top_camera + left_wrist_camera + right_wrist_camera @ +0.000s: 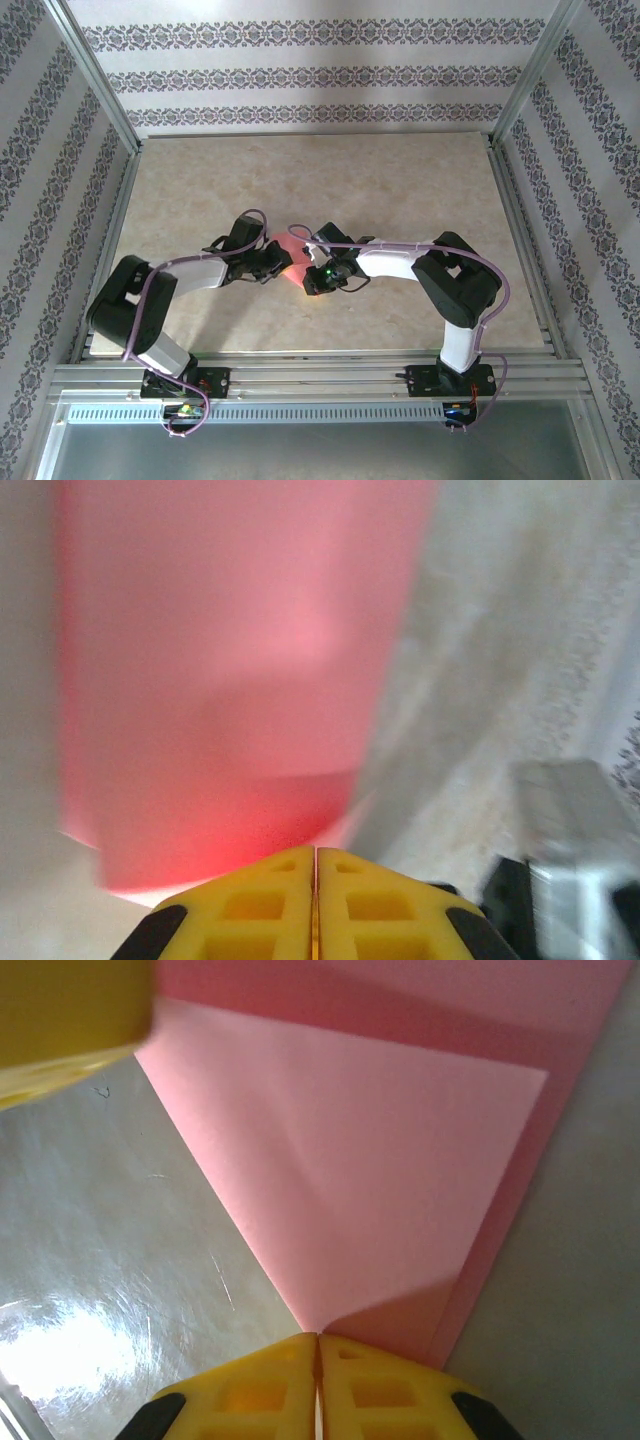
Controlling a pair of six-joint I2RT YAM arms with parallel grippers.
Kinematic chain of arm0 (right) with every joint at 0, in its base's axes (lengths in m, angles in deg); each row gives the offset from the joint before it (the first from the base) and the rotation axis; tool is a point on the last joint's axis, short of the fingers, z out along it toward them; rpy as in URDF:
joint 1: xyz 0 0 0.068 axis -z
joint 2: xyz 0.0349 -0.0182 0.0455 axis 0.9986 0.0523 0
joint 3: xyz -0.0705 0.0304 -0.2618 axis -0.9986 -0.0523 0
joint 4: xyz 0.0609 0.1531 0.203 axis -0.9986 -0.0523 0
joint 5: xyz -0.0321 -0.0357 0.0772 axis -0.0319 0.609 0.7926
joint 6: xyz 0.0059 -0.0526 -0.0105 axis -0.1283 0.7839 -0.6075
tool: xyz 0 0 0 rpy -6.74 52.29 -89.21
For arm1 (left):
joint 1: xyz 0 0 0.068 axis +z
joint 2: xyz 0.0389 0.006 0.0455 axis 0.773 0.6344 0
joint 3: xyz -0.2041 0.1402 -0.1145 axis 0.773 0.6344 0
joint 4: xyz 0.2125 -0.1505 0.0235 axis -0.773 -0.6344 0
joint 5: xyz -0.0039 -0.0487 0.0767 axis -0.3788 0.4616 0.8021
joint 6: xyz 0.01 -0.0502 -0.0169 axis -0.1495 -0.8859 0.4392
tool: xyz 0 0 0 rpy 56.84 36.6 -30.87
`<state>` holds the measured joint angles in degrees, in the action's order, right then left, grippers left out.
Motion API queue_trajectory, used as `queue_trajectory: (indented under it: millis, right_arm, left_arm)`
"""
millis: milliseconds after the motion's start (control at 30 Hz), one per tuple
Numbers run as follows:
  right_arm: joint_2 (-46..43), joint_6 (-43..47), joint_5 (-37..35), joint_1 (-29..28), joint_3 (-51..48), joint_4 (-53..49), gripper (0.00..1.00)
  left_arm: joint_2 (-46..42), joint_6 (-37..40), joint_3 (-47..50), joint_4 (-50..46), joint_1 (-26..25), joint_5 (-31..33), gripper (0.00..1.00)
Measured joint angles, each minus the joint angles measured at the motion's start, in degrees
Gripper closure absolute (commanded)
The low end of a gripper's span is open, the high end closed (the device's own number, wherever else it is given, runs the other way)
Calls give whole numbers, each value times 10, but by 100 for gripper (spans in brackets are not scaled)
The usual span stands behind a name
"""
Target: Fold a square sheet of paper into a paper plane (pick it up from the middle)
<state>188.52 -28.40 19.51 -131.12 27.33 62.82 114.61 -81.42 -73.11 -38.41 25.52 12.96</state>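
On the pale marbled counter (400, 190), a thin pink-red square sheet of paper (291, 252), partly folded, with the left arm (190, 272) and right arm (400, 262) elbowed inward to either side of it. Left jaws pressed together at the sheet's edge, any hold on it unclear. Right jaws pressed together too, pinching the pointed corner of the sheet's folded flap.

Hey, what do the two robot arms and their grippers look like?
The left arm and right arm have white links between bulky black joints, and a lilac cable runs along each. The left gripper and right gripper have yellow fingers with square recesses and black patches at the sides.
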Motion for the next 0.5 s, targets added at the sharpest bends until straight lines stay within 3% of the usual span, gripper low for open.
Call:
queue_trajectory:
  millis: [267, 500]
  right_arm:
    - [3, -9, 1, 0, 3, -2, 88]
    - [3, -13, 2, 0, 3, -2, 88]
  left_arm:
    - [-19, -16, 23, 6, -53, 29, 97]
    - [5, -20, 30, 7, -59, 48, 98]
